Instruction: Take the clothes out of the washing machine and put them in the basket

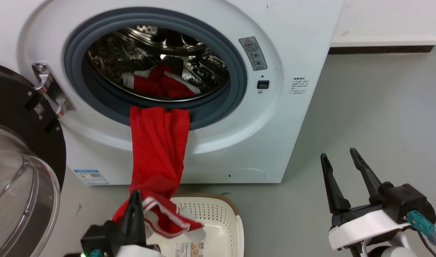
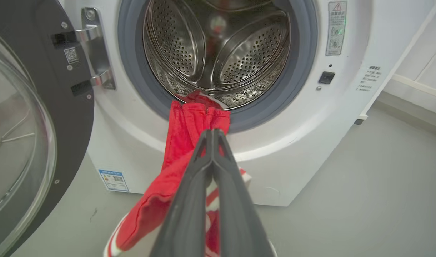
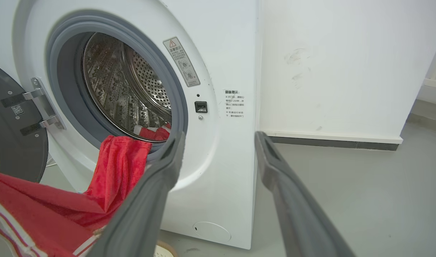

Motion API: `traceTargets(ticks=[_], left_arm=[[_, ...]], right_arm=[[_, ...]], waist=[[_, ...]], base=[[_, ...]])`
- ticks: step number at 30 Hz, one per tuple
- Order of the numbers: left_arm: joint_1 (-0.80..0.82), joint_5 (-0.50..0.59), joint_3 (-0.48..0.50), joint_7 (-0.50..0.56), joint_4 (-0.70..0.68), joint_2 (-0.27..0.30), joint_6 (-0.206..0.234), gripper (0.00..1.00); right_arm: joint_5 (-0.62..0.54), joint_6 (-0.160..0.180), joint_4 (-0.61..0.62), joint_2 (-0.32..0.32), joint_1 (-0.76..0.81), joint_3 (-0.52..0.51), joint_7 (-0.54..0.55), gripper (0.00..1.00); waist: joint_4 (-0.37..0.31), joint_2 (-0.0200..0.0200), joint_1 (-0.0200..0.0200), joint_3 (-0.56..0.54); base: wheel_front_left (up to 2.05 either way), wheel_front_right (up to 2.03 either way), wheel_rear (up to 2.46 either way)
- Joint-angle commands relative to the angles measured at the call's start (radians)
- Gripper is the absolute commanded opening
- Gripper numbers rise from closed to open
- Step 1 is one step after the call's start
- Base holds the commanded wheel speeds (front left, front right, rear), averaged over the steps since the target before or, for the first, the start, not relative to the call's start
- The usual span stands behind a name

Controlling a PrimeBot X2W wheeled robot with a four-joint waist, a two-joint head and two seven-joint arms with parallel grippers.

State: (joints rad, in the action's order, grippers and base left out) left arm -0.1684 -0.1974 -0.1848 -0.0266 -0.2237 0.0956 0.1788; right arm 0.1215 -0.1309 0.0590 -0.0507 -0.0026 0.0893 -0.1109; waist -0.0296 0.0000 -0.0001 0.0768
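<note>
- While its black-framed glass door (image 1: 21, 107) stands swung open at the left, one large white front-loading washing machine (image 1: 292, 53) faces the robot, with its shiny perforated steel drum (image 1: 150, 46) showing behind the grey rubber rim.
- Two soft red garments with white trim can be counted. A bunched red garment (image 1: 157, 84) lies on the drum's bottom. A long red garment (image 1: 157, 150) hangs out over the porthole lip and down the washer's front.
- One small cream-white perforated plastic basket (image 1: 221, 210) with a brown rim sits on the grey floor (image 1: 364, 107), just in front of the washer. The long garment's white-striped lower end drapes over the basket's left side.
- Left gripper (image 1: 135, 195): its two dark fingers are pressed together, clamped on that striped end above the basket.
- Right gripper (image 1: 338, 155): its fingers are spread wide apart and empty, over bare floor to the right of the washer and well apart from both garments.
</note>
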Motion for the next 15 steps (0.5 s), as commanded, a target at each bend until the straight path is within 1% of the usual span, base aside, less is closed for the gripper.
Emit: traceTargets(ticks=[1, 7, 10, 15], left_arm=[[-0.012, -0.008, -0.002, -0.017, 0.024, -0.004, 0.006, 0.00], [-0.031, -0.054, -0.034, -0.068, 0.174, -0.027, 0.007, 0.00], [0.004, -0.074, -0.038, -0.111, 0.255, -0.032, 0.013, 0.00], [0.059, -0.121, -0.047, -0.160, 0.436, -0.040, -0.002, 0.00]], right_arm=[[-0.011, 0.000, 0.005, 0.001, -0.020, 0.000, 0.002, 1.00], [-0.015, 0.000, 0.006, 0.001, -0.040, -0.001, 0.001, 1.00], [-0.017, 0.000, 0.009, 0.001, -0.053, 0.000, 0.001, 1.00], [-0.021, 0.000, 0.014, 0.001, -0.086, 0.015, 0.001, 1.00]], waist=[[0.009, 0.0000, 0.0001, 0.021], [0.022, 0.0000, 0.0001, 0.064], [0.028, 0.0000, 0.0001, 0.091], [0.017, 0.0000, 0.0001, 0.149]], base=[[0.00, 0.00, 0.00], [0.00, 0.00, 0.00], [0.00, 0.00, 0.00], [0.00, 0.00, 0.00]])
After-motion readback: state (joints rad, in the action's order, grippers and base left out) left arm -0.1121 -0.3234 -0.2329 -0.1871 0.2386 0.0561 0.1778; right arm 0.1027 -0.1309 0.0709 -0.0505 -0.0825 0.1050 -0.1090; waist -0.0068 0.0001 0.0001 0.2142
